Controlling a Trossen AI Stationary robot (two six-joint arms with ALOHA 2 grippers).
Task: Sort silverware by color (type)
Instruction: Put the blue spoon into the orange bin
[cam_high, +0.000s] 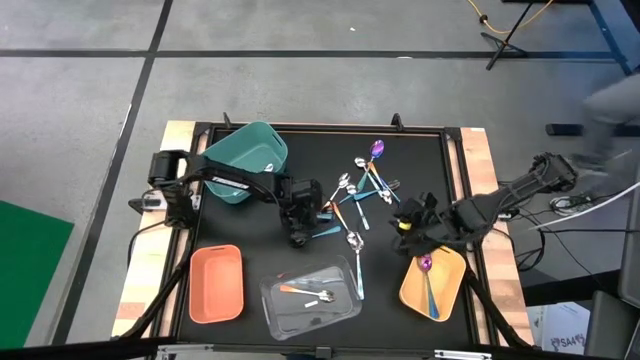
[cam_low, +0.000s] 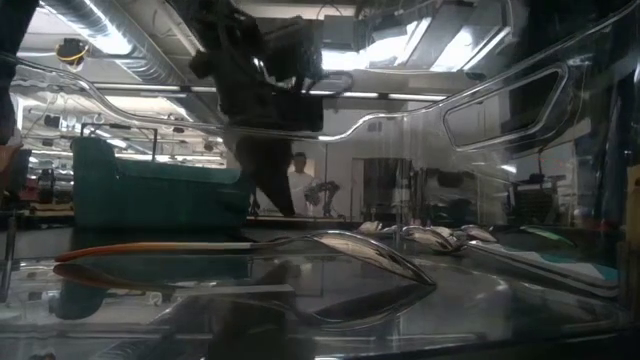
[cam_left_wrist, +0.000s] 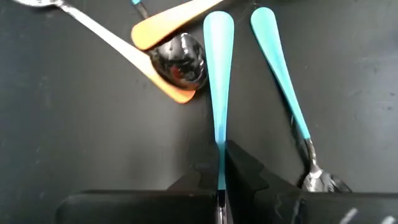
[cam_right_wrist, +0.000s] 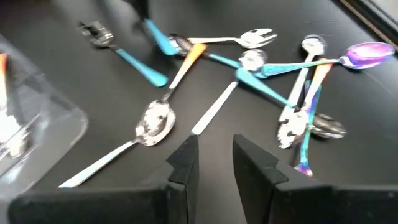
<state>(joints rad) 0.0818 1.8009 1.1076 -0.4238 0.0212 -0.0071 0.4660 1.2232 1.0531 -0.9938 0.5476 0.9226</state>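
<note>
Several small spoons lie heaped on the black mat (cam_high: 365, 185), also seen in the right wrist view (cam_right_wrist: 249, 62). My left gripper (cam_high: 300, 222) points down at the heap's left edge and is shut on a teal-handled spoon (cam_left_wrist: 219, 74); its bowl is hidden under the fingers. A second teal-handled spoon (cam_left_wrist: 280, 74) and an orange-handled spoon (cam_left_wrist: 177, 25) lie beside it. My right gripper (cam_high: 405, 222) (cam_right_wrist: 214, 163) hovers open at the heap's right, near the yellow bin (cam_high: 452, 290), touching nothing. My left gripper pinches the teal handle at its narrow end (cam_left_wrist: 219, 140) between the two fingers (cam_left_wrist: 245, 168), coming from above. The handle runs straight out from the fingers, and its broad free end (cam_left_wrist: 219, 28) lies by the orange-handled spoon. Whether the spoon is off the mat, I cannot tell.
The teal bin (cam_high: 250, 158) stands far left, the salmon bin (cam_high: 217, 285) near left. The clear bin (cam_high: 345, 305) holds an orange-handled spoon (cam_high: 293, 289) and a silver one (cam_high: 320, 296). The yellow bin holds a purple-bowled spoon (cam_high: 428, 275). A silver spoon (cam_high: 356, 255) lies by the clear bin.
</note>
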